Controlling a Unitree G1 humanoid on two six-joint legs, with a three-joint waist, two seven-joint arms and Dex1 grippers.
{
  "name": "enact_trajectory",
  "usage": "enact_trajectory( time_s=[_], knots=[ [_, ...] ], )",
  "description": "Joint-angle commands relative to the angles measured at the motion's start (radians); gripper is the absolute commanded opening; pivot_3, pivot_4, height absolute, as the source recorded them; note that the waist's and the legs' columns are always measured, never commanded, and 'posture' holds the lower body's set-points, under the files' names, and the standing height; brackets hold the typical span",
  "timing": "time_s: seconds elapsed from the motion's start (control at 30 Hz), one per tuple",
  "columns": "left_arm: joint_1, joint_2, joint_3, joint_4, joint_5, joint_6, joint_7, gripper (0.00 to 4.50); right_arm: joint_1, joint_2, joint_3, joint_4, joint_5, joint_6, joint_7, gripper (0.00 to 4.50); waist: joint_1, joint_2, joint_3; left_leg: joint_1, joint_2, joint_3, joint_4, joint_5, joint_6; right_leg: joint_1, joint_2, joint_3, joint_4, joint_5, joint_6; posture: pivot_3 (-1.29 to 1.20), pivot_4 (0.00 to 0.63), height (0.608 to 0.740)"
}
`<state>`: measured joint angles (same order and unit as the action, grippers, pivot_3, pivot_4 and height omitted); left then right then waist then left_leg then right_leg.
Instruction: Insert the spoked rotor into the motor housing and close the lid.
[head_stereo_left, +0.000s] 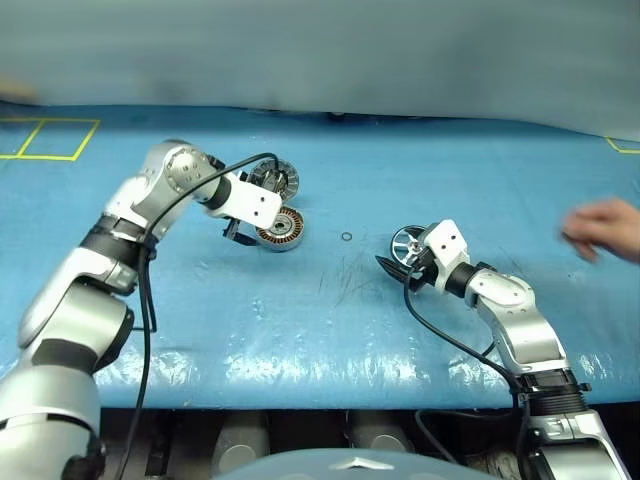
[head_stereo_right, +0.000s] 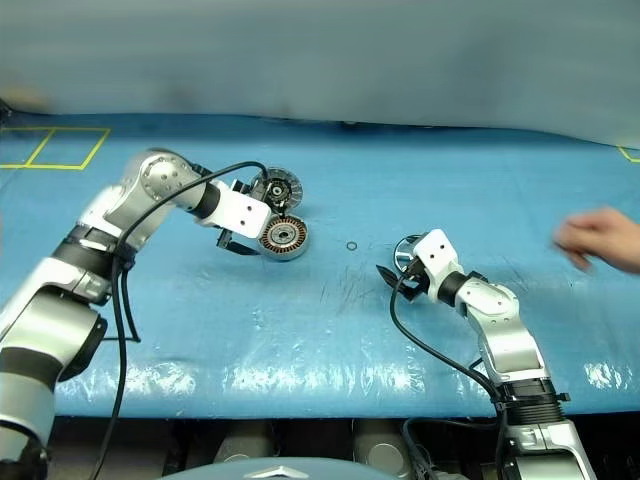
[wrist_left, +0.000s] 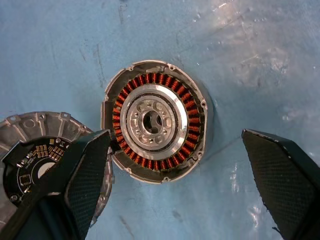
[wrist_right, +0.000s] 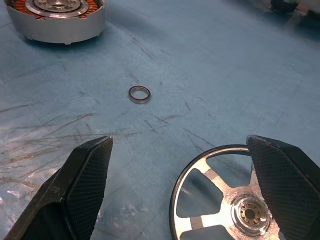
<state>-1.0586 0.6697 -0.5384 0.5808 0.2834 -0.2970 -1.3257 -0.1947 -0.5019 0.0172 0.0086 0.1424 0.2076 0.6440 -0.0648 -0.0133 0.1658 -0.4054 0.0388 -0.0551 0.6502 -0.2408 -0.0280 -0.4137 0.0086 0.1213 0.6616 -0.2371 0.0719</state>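
On my desk (head_stereo_left: 330, 330), covered in scuffed blue sheeting, I list:

Motor housing (wrist_left: 156, 121): round shallow metal cup, ring of copper-brown windings about a bright silver hub, lying flat at the left.

Lid (wrist_left: 30, 145): grey ribbed disc with a dark centre, touching the housing's edge on its far-left side.

Spoked rotor (wrist_right: 220, 195): shiny silver wheel, open gaps, thin dark rim, flat on the desk at the right, well apart from the housing.

Small dark metal ring (wrist_right: 139, 94): loose on the desk between housing and rotor.

My left hand (wrist_left: 185, 185): released, fingers wide, poised over the housing.

My right hand (wrist_right: 185, 195): released, straddling the rotor's near edge.

A person's hand (head_stereo_left: 603, 228): far right, over the desk.
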Motion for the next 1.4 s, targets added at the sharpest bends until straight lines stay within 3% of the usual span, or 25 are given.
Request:
enact_trajectory(
  time_s=[0.03, 0.43, 1.1, 1.27, 1.4],
  knots=[
    [-0.080, -0.031, -0.005, 0.125, 0.010, -0.079, -0.061, 4.50, 0.010, 0.023, -0.031, -0.024, 0.008, -0.041, -0.034, 4.49, -0.001, 0.000, 0.000, 0.000, 0.000, 0.000, 0.000, 0.000, 0.000, 0.000, 0.000, 0.000, 0.000, 0.000, 0.000, 0.00, 0.150, 0.740],
    [-0.166, -0.111, -0.010, 0.375, 0.069, -0.224, -0.067, 4.50, 0.097, 0.100, -0.040, -0.068, 0.003, -0.084, -0.109, 4.49, -0.002, 0.000, 0.000, -0.005, -0.001, -0.002, 0.005, -0.001, 0.002, -0.003, -0.001, -0.001, 0.001, 0.000, -0.001, 0.00, 0.150, 0.740],
    [-0.136, -0.125, 0.031, 0.402, 0.059, -0.218, -0.035, 4.50, 0.101, 0.089, -0.035, -0.070, 0.002, -0.073, -0.096, 4.49, -0.001, 0.000, 0.000, -0.006, -0.001, -0.003, 0.009, -0.001, 0.002, -0.002, 0.000, -0.001, 0.005, 0.000, 0.000, 0.00, 0.150, 0.740],
    [-0.084, -0.148, 0.097, 0.373, -0.023, -0.172, -0.053, 4.50, 0.101, 0.083, -0.035, -0.073, 0.002, -0.070, -0.091, 4.49, -0.002, 0.000, 0.000, -0.005, -0.001, -0.003, 0.010, -0.001, 0.002, -0.002, 0.000, -0.001, 0.006, 0.000, 0.000, 0.00, 0.150, 0.740],
    [-0.101, -0.187, 0.094, 0.390, -0.003, -0.184, -0.013, 4.50, 0.095, 0.077, -0.029, -0.074, 0.002, -0.066, -0.088, 4.49, 0.004, 0.000, 0.000, -0.006, -0.001, -0.004, 0.012, -0.001, 0.002, -0.002, 0.000, -0.002, 0.007, 0.001, 0.000, 0.00, 0.150, 0.740]
  ],
)
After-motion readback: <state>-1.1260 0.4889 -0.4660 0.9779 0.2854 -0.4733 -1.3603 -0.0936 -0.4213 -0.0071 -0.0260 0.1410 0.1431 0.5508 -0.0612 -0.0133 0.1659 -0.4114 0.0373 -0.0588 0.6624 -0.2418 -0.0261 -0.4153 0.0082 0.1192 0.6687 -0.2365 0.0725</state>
